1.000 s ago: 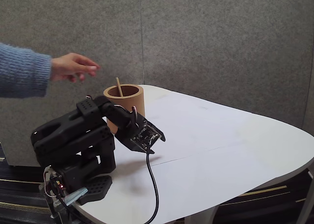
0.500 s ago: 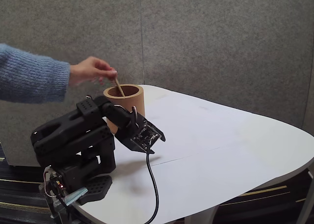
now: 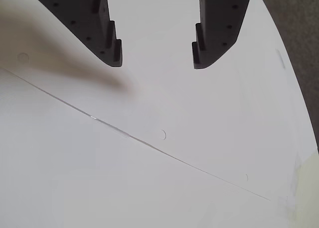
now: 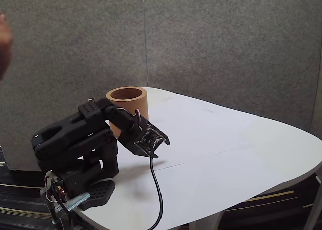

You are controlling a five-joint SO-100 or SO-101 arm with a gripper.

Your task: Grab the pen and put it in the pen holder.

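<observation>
- Hanging low over the white surface, the claw is seen in the wrist view with its two dark fingers wide apart and nothing between them.
- In the fixed view the claw is placed near the left edge of the surface, at the end of the folded black arm, and a black cable runs down from it towards the front edge.
- The pen holder stands upright at the far left corner of the surface, just behind the arm; its mouth looks empty as far as can be seen from this angle.
- The pen cannot be found on the surface in either view, so its place and its long axis cannot be told.
- A blurred part of a person is visible at the left border of the fixed view, well apart from the holder.
- It is judged that no grasp can be aimed until the pen is laid within reach; the holder lies behind the claw, which points towards the middle of the surface.
</observation>
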